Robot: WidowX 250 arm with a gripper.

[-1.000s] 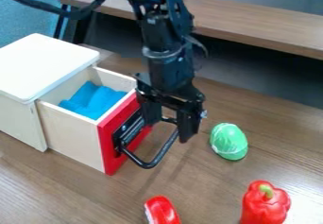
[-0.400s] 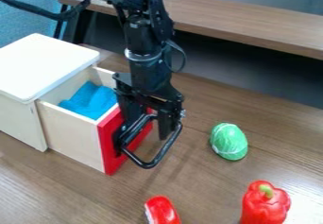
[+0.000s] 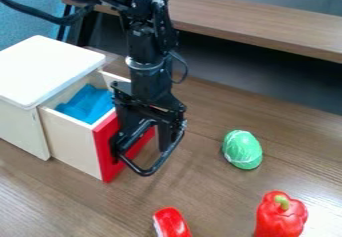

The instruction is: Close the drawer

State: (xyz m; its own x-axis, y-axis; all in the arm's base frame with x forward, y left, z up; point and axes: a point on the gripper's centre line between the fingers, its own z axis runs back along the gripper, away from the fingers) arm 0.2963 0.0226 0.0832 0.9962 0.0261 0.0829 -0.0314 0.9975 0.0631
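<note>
Passable gap between jutting black handle (image 3: 144,173) and green toy (image 3: 242,150)

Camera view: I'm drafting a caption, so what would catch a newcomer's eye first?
The bright red drawer front, left of centre, with the black gripper hanging down at its dark handle. Next come the blue cloth inside the partly open drawer and the red pepper near the lower right corner.

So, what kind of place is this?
Probably a robot test corner in a lab or office: a black robot arm, a small white-topped wooden drawer box, and a red toy-like pepper.
</note>
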